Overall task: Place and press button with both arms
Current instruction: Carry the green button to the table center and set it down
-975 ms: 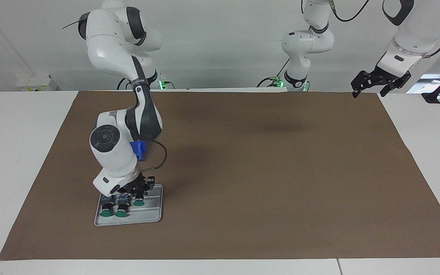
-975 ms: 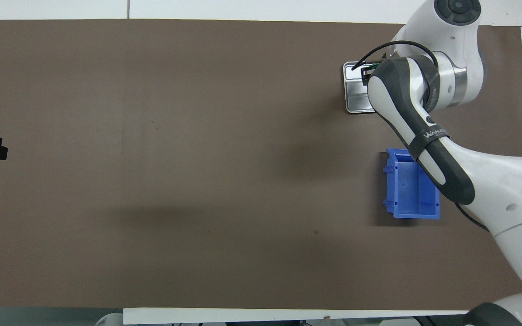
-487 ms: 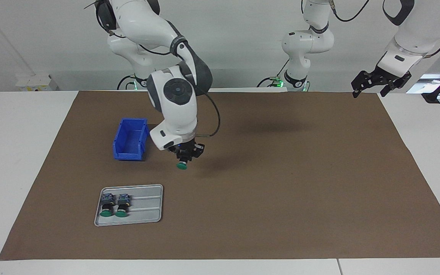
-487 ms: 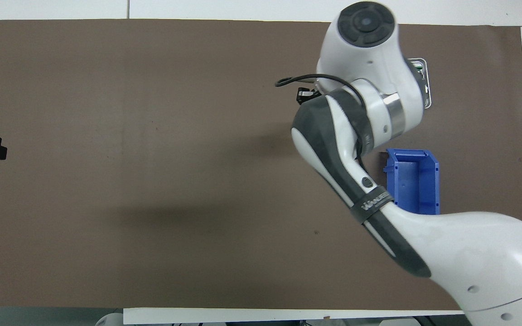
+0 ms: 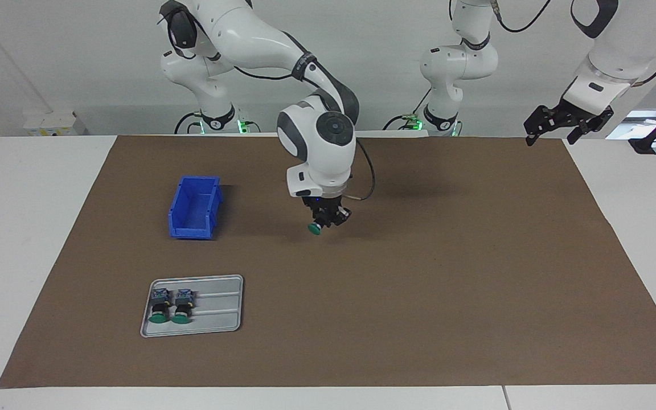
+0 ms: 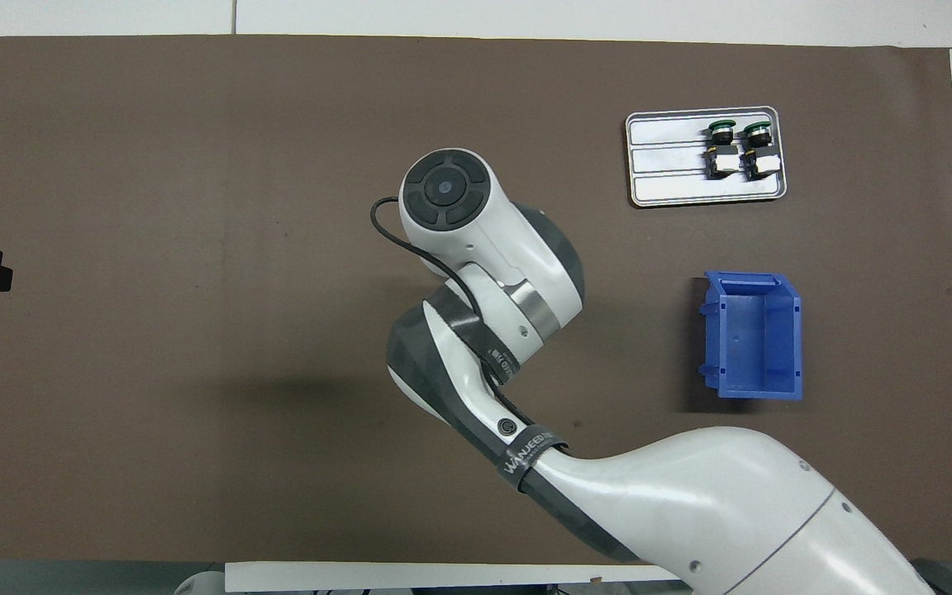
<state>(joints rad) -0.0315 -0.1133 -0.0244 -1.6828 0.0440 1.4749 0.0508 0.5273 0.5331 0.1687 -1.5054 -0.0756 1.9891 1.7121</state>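
Note:
My right gripper (image 5: pixel 324 220) hangs over the middle of the brown mat (image 5: pixel 419 285), shut on a button (image 5: pixel 315 228) whose green cap points down, a little above the mat. In the overhead view the right arm's wrist (image 6: pixel 476 231) hides both the gripper and the button. Two more buttons (image 5: pixel 160 312) (image 5: pixel 181 311) lie side by side in the metal tray (image 5: pixel 220 319), at the tray's end toward the right arm's side of the table. My left gripper (image 5: pixel 550 136) waits open and empty, high over the middle of the mat's edge at the left arm's end.
A blue bin (image 5: pixel 194 213) stands empty on the mat, nearer to the robots than the tray (image 6: pixel 666 178). In the overhead view the bin (image 6: pixel 753 339) is beside the right arm's forearm.
My right gripper has lifted one button out of the tray and carried it toward the middle of the mat. Two buttons stay in the tray. The left arm has not moved.

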